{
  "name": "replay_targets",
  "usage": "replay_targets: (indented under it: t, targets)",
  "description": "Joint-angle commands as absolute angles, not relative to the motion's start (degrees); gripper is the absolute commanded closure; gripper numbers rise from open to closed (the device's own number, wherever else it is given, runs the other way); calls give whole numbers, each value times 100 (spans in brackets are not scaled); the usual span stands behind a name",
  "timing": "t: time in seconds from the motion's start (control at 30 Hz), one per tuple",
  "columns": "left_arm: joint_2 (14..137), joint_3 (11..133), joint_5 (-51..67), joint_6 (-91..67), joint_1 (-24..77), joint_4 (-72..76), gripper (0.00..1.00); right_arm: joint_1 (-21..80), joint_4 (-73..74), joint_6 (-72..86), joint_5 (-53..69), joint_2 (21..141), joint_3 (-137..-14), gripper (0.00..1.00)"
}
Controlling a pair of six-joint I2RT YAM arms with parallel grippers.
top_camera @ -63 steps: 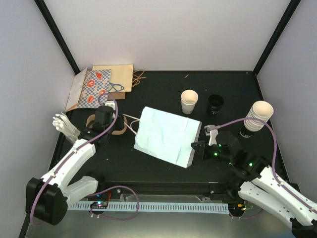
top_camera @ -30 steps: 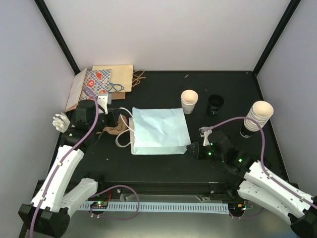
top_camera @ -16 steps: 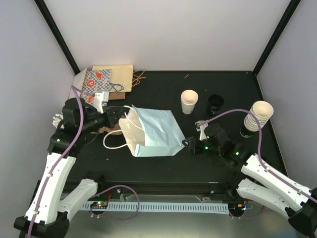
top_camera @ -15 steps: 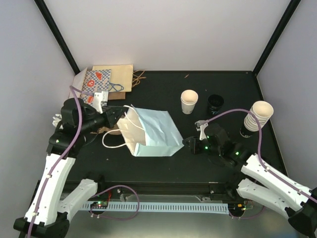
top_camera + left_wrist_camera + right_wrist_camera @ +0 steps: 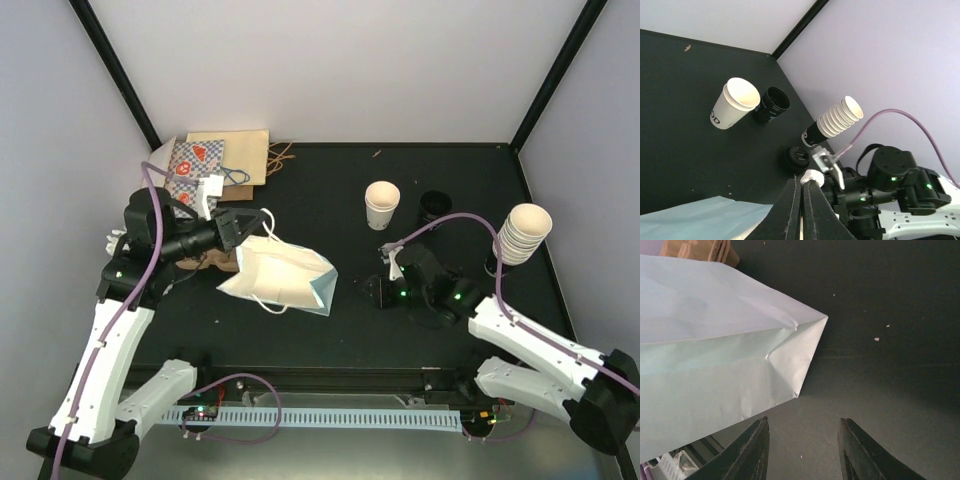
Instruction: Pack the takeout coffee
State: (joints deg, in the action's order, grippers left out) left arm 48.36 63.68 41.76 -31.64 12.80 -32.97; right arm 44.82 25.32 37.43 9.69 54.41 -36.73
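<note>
Jaws on my left arm (image 5: 112, 335) clamp the white cord handle (image 5: 812, 176) of the light blue paper bag (image 5: 285, 280); my right jaws stand spread just beside its bottom.

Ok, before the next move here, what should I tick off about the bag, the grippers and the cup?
1. Left gripper shut on the white handle of the bag: ok.
2. Right gripper open and empty, facing the bag's bottom corner: ok.
3. Bag standing upright: not ok, it leans over, raised at the left gripper's end.
4. Bag mouth open wide enough: cannot tell.
5. Single cup lidded: not ok, its top is open.
</note>
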Motion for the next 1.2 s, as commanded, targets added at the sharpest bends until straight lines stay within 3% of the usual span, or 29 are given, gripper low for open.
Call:
replay_targets:
  t: [0.0,0.57,1.17]
  targets:
    - [4975,6670,4537,-3405,1385,-2990,98,4482,2198,3651,1236,5802,-3829,60]
    - [5939,7085,4386,-3539,1512,-2342,98,4790,2003,3504,1611,6174,-3951,60]
    - [7012,7298,4361,-3846,1512,-1618,96,4793,2949,3192,609,5455,-4184,59]
